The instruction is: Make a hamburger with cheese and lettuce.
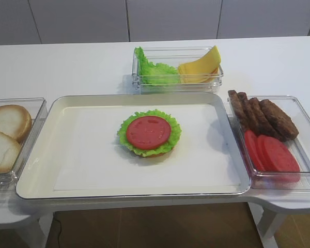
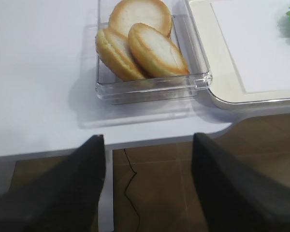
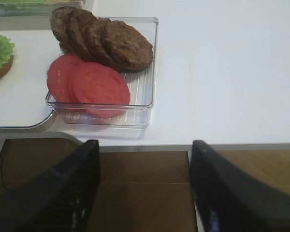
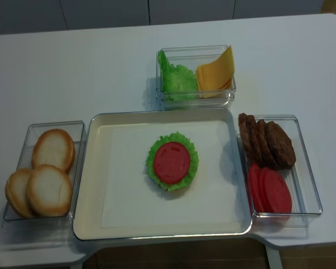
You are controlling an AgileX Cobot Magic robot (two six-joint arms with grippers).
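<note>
Right wrist view: the right claw [image 3: 145, 188] fills the bottom of the frame, spread wide and empty, beyond the counter [image 3: 222, 72] edge. Left claw [image 2: 147, 186] likewise gapes empty. Frame centre: hamburger [image 1: 149, 133] on the tray [image 1: 72, 155]. Top centre: lettuce [image 1: 152, 70] and cheese [image 1: 201, 66].

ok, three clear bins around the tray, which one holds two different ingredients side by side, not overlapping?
The far bin behind the tray: lettuce left, cheese right. The bun bin holds only buns; the right bin's patties overlap its tomato slices.
</note>
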